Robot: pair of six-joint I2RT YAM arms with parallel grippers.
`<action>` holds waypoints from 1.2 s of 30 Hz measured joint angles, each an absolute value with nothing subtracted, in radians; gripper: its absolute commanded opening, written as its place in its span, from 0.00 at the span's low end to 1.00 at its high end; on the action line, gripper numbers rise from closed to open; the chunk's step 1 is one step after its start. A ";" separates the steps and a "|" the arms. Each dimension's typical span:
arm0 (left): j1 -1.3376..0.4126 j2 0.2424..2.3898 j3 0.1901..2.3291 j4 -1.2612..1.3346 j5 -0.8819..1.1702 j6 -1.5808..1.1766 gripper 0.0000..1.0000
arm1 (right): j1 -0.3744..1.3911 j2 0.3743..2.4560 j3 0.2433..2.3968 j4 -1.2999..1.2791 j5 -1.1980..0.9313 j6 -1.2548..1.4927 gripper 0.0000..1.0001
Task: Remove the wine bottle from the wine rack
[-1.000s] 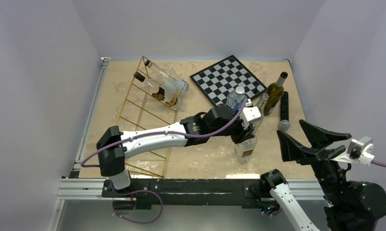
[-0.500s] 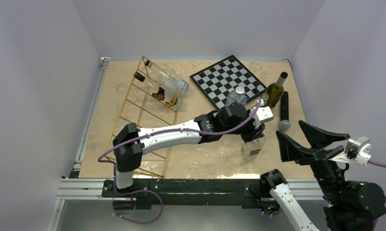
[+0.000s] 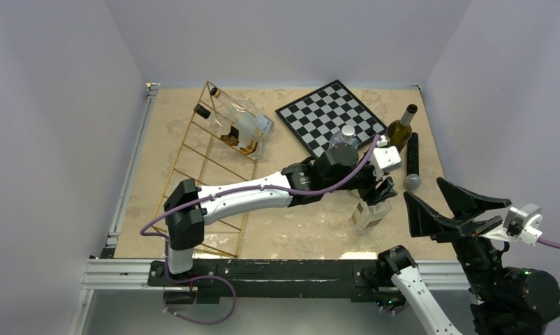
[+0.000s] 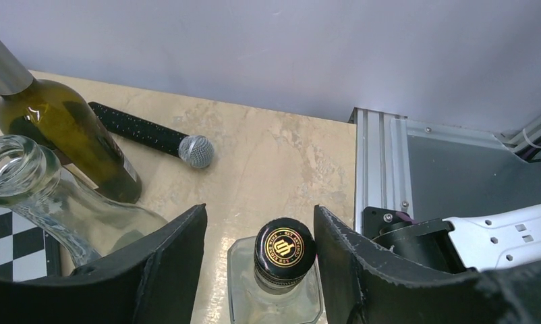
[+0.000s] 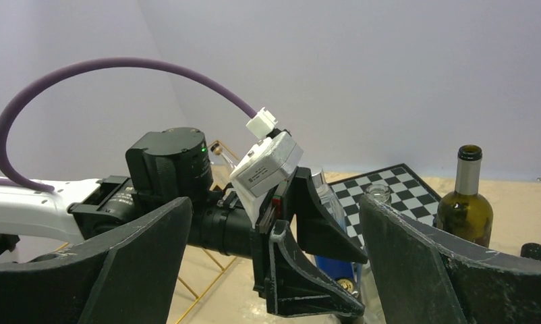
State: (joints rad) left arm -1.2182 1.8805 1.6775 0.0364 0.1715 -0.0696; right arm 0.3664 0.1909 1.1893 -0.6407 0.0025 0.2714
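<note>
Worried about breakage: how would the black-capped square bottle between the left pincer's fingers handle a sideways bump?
Likely fragile: the square bottle looks like clear glass. Probably tippy: it stands upright and narrow. Flat sides should keep it from rolling.

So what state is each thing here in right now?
Square bottle: upright on the table, black cap on.
Left end effector: open, fingers either side of the square bottle's neck.
Right end effector: open, holding nothing.
Wine rack: holds two clear bottles, lying down.
Green wine bottle: upright on the table.
Open-mouthed clear bottle: no cap.
Microphone: lying flat.
</note>
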 measured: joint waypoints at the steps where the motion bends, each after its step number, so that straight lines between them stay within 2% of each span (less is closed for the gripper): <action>1: -1.218 1.880 1.678 0.036 0.171 -0.070 0.65 | 0.366 0.189 1.189 -0.641 0.007 0.271 0.99; 4: -1.219 1.878 1.678 0.036 0.171 -0.072 0.72 | 0.366 0.188 1.189 -0.643 0.010 0.271 0.99; 7: -1.219 1.866 1.678 0.034 0.165 -0.083 0.95 | 0.366 0.188 1.189 -0.646 0.012 0.271 0.99; 8: -1.219 1.858 1.678 0.031 0.159 -0.086 0.99 | 0.366 0.188 1.189 -0.649 0.012 0.271 0.99; 22: -1.219 1.665 1.658 0.028 -0.027 -0.089 0.99 | 0.366 0.188 1.183 -0.681 0.021 0.258 0.99; 29: -1.209 1.456 1.506 0.025 -0.227 -0.081 0.99 | 0.366 0.206 1.171 -0.683 0.009 0.245 0.99; 36: -1.055 1.300 1.473 -0.106 -0.390 -0.138 0.97 | 0.366 0.217 1.131 -0.680 0.009 0.242 0.99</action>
State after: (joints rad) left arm -1.0546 1.2999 1.4727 -0.1062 -0.3897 -0.1379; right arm 0.3664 0.2169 1.1305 -0.6804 0.0086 0.2420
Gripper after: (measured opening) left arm 0.981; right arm 0.986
